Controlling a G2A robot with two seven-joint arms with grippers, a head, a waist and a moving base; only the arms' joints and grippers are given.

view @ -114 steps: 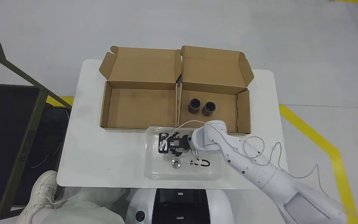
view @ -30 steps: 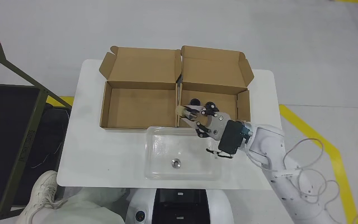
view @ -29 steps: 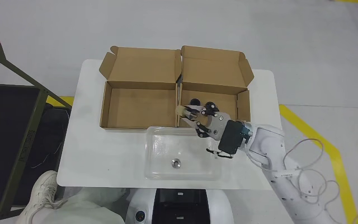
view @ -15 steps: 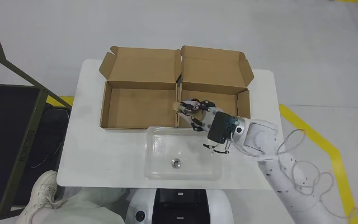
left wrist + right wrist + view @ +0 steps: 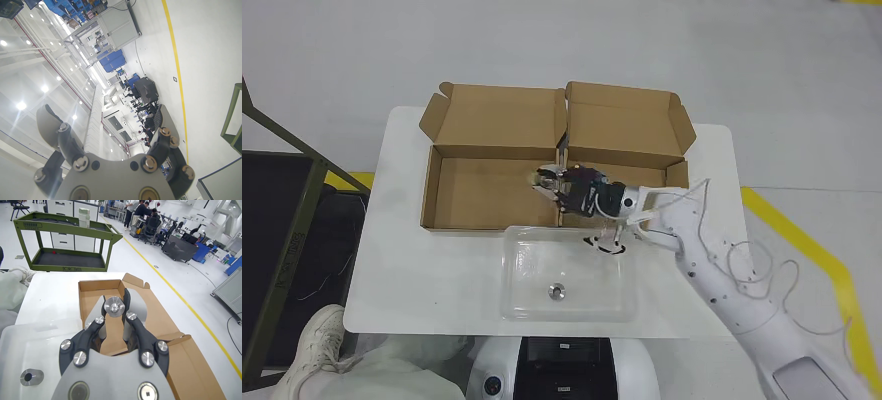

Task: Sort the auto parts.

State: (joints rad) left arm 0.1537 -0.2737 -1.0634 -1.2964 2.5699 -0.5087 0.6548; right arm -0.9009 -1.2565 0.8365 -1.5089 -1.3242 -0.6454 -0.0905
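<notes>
The right arm is swinging leftward: 3.8 s ago its right gripper (image 5: 114, 302) was above the clear plastic rectangular tray (image 5: 527, 270); a second ago it was hanging over the front edge of the right-hand open brown cardboard box (image 5: 627, 128); now it is hovering over the right end of the left-hand open brown cardboard box (image 5: 482, 195). Its fingers are clamping a round, stepped silver metal part (image 5: 114, 308) between them, holding it above that box's bare floor and not yet touching it. This is reading as the carry phase nearly ending, with the release probably coming next and this part going to the left box.

The left gripper (image 5: 103, 117) is pointing about level into the hall with its fingers standing wide apart, gripping nothing.

Counting: two cardboard boxes are standing side by side on the white table (image 5: 402, 220); one tray is lying just in front of them; two silver parts are showing, one in the right gripper and one short silver metal cylinder with a dark bore (image 5: 557, 291) lying in the tray. Two dark cylinders were showing in the right box 3.8 s ago; the arm is now covering that spot, so they are not countable.
</notes>
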